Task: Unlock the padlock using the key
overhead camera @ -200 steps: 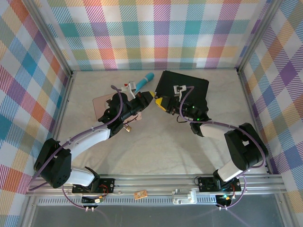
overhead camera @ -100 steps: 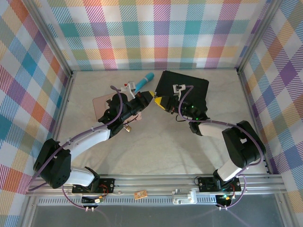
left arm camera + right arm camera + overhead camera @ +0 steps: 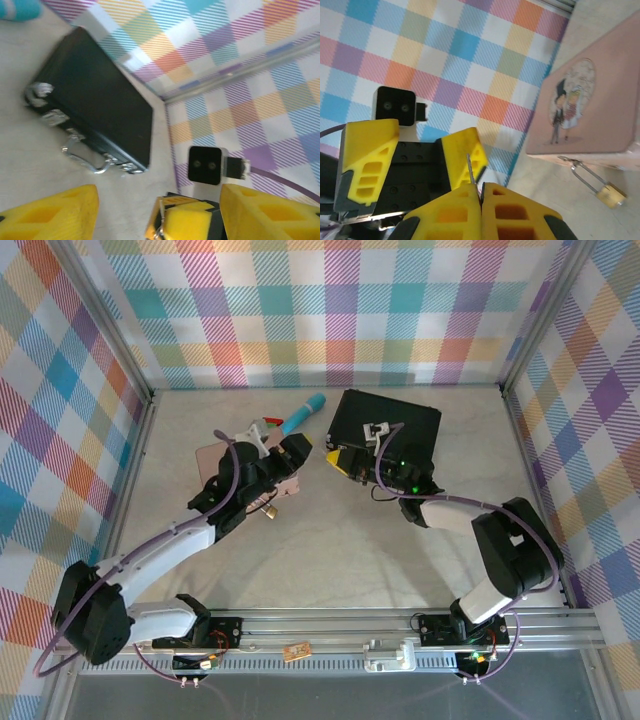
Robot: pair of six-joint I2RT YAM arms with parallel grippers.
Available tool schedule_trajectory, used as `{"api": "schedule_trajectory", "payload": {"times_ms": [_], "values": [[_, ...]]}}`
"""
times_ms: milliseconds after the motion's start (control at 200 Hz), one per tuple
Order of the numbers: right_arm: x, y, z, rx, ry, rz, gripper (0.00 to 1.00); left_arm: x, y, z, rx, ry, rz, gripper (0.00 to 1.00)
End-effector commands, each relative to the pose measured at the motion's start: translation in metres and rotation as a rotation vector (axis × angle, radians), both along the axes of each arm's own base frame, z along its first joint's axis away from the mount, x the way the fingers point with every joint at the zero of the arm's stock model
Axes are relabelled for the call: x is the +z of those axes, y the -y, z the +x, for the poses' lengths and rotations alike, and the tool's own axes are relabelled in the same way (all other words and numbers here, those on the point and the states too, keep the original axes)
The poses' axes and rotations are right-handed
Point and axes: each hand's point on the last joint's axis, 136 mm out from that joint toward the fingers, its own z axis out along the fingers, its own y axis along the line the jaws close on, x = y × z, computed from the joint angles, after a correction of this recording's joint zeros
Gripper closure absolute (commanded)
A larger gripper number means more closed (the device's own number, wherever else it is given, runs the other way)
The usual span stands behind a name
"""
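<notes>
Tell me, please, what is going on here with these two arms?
The right gripper has its jaws shut on the thin key, which sticks up from between them. The left gripper faces it close by with its jaws open and nothing in them. The brass padlock hangs by its shackle from the front of the pink tin, and neither gripper is at it. The key has not yet been brought to the lock.

Left arm (image 3: 165, 545) jaws parted, right arm (image 3: 450, 508) jaws together
</notes>
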Motion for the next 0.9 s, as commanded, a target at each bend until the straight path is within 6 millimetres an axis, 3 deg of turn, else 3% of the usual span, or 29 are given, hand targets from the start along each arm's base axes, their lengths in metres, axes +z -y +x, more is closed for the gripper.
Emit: {"api": "schedule_trajectory", "payload": {"times_ms": [0, 260, 455, 625, 900], "values": [[-0.019, 0.003, -0.009, 0.017, -0.003, -0.136, 1.0, -0.058, -0.034, -0.015, 0.092, -0.164, 0.151, 0.35], [-0.054, 0.024, -0.031, 0.034, 0.024, -0.423, 1.0, -0.114, -0.08, -0.056, 0.143, -0.285, 0.359, 0.35], [-0.076, 0.04, -0.042, 0.033, 0.054, -0.555, 1.0, -0.15, -0.106, -0.071, 0.196, -0.29, 0.443, 0.37], [-0.08, 0.041, -0.043, 0.024, 0.057, -0.553, 1.0, -0.166, -0.114, -0.07, 0.24, -0.256, 0.44, 0.39], [-0.076, 0.041, -0.041, -0.004, 0.073, -0.515, 1.0, -0.172, -0.108, -0.045, 0.302, -0.174, 0.507, 0.42]]}}
